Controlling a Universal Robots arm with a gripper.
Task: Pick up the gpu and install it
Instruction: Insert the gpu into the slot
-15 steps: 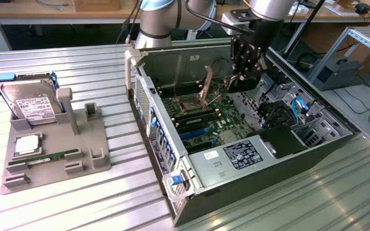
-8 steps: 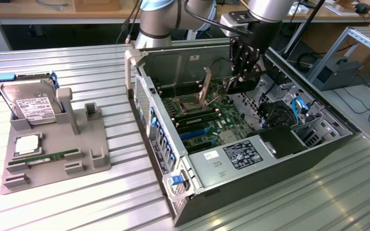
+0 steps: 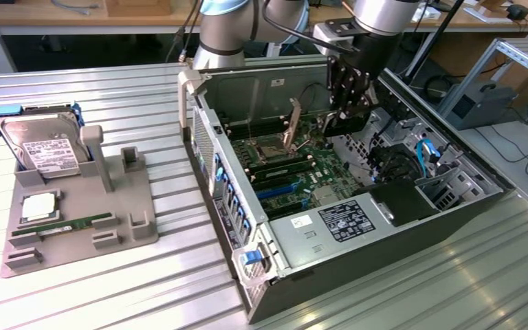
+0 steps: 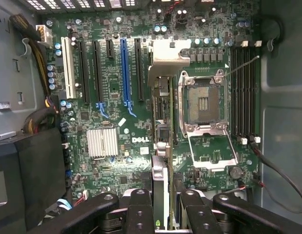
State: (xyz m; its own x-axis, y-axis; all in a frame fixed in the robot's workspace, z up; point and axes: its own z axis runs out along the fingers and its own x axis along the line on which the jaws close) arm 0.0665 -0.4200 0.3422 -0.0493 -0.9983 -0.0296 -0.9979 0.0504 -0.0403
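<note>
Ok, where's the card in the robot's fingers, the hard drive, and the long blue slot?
The card (image 4: 161, 141), wrist view: on its thin edge, seen edge-on.
The hard drive (image 3: 49, 155), exterior view: on its white label.
The blue slot (image 4: 124, 68), wrist view: on the middle of its length.

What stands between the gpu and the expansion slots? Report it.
Nothing visible does. The gripper holds the gpu edge-on above the motherboard, beside the CPU socket; the expansion slots lie bare, with no card or cable across them.
</note>
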